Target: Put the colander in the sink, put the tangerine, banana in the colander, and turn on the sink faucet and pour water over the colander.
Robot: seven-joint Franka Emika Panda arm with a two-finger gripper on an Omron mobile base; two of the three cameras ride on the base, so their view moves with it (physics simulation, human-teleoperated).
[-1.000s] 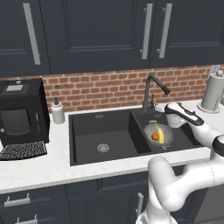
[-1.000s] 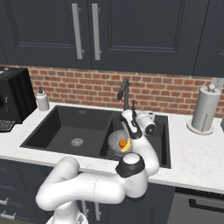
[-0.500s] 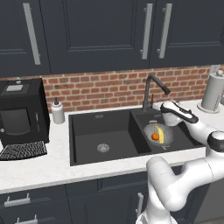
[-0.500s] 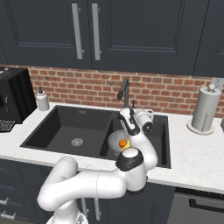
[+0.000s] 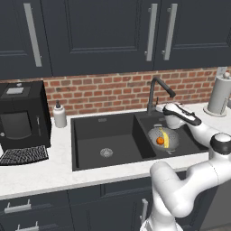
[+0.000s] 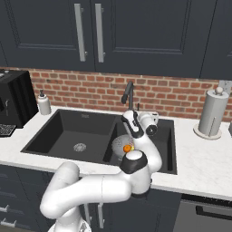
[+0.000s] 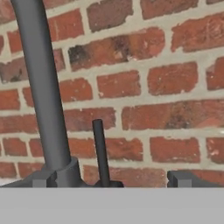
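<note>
Behind the colander point(image 5: 163, 138), already holding tangerine point(image 5: 159, 140) and banana point(image 5: 167, 136), the spread-jawed, empty gripper point(image 7: 114, 178) has closed in on the sink faucet point(image 7: 41, 92) lever; water comes next

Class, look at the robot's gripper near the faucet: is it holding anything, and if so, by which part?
Nothing is held. The gripper is open, its fingertips apart and facing the sink faucet without gripping it.

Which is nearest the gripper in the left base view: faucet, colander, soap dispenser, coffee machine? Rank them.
From the gripper:
1. Sink faucet, right beside it, at the back.
2. Colander, just below, in the sink's right basin.
3. Soap dispenser, far left on the counter.
4. Coffee machine, farthest left.
</note>
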